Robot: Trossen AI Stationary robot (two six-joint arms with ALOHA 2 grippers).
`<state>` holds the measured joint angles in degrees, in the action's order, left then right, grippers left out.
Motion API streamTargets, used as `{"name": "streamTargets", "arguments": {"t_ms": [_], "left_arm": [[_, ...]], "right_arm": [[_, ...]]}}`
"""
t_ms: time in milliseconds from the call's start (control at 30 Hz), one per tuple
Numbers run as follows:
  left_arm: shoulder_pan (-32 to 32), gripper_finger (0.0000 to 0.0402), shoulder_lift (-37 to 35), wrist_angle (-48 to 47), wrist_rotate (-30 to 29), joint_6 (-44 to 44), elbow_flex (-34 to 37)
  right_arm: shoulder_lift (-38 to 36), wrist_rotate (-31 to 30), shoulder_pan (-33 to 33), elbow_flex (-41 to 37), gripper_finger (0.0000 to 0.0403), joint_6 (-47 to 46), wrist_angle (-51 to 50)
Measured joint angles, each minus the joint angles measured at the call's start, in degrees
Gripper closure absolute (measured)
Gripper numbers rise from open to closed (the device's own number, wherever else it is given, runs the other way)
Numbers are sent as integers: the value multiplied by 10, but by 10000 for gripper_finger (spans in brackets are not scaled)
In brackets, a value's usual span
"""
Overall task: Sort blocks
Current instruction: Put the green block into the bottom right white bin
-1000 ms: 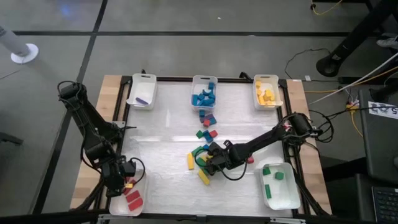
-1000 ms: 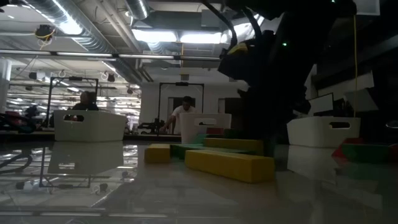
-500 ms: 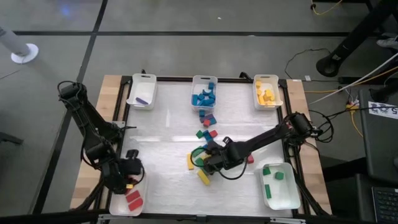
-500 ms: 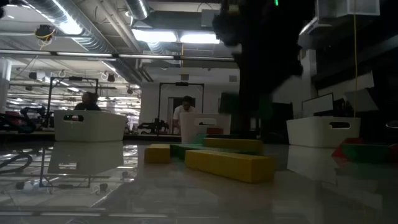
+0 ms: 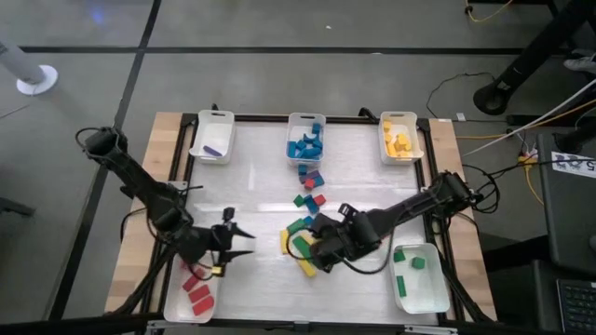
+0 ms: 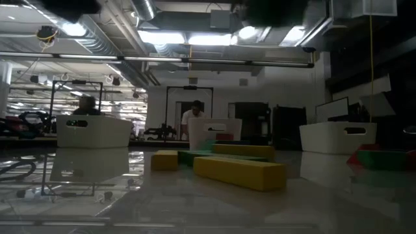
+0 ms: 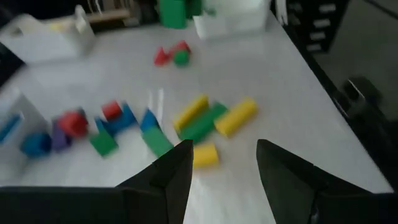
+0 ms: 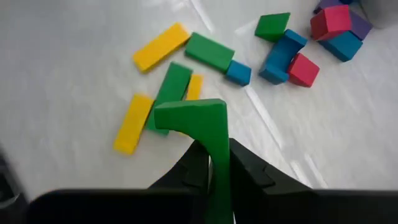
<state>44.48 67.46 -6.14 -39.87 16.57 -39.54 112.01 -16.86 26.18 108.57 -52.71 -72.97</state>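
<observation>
One green block (image 8: pixel 198 118) sat clamped in the right pincer (image 8: pixel 211 163), its tray (image 5: pixel 438 293) lying just rightward; the left pincer (image 7: pixel 219 171) gaped apart.

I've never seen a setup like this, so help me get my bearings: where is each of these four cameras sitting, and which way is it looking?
High view: overhead, looking straight down on the table, both arms and the white trays.
Low view: at tabletop height, looking level past a yellow bar into the room; no gripper shows.
Left wrist view: on the left arm, looking past its open fingers at the block pile.
Right wrist view: on the right arm, its fingers shut on a green block.
Both wrist views share that pile.
</observation>
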Motion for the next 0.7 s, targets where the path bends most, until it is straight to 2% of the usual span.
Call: {"name": "streamTargets", "arguments": {"t_ms": [133,233,300,433,700], "left_arm": [[-55,235,23,120,29,-83,18],[-94,235,55,186,101,-120,18],[-117,235,83,238,155,-138,18],[-152,235,145,325,220,-170,18],[-201,235,250,428,261,-200,2]], "right_arm": [[0,0,37,36,369,0,-66],[0,0,73,43,363,-15,-131],[0,0,100,41,356,-66,-179],[-5,15,153,24,357,-104,-167],[-4,35,256,-5,364,-141,-171]]}}
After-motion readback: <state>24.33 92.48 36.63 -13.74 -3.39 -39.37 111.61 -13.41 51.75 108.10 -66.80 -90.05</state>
